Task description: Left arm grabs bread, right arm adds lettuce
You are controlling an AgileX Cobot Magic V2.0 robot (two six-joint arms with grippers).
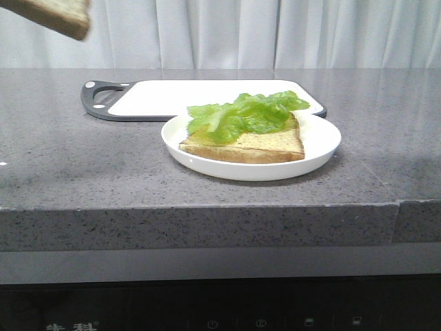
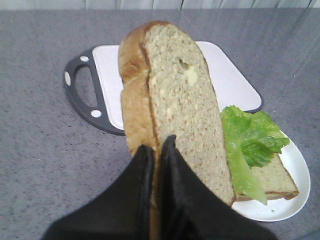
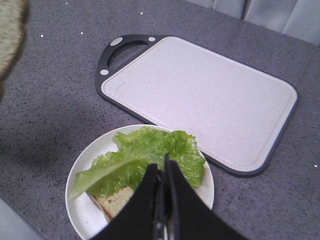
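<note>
Bread (image 2: 175,100) stands clamped upright in the left claw (image 2: 156,165), above the counter.

Countertop (image 1: 83,165): speckled grey stone, matt. Plate (image 1: 324,148): glossy white. Cutting board (image 1: 165,96): smooth plastic. Bread (image 2: 175,100): porous crumb.

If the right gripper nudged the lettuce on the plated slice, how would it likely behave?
The lettuce looks thin and ruffled, so it is probably floppy and light and would crumple or slide rather than push as one piece. It overhangs the lower slice toward the plate rim, so a nudge might drag it off.
</note>
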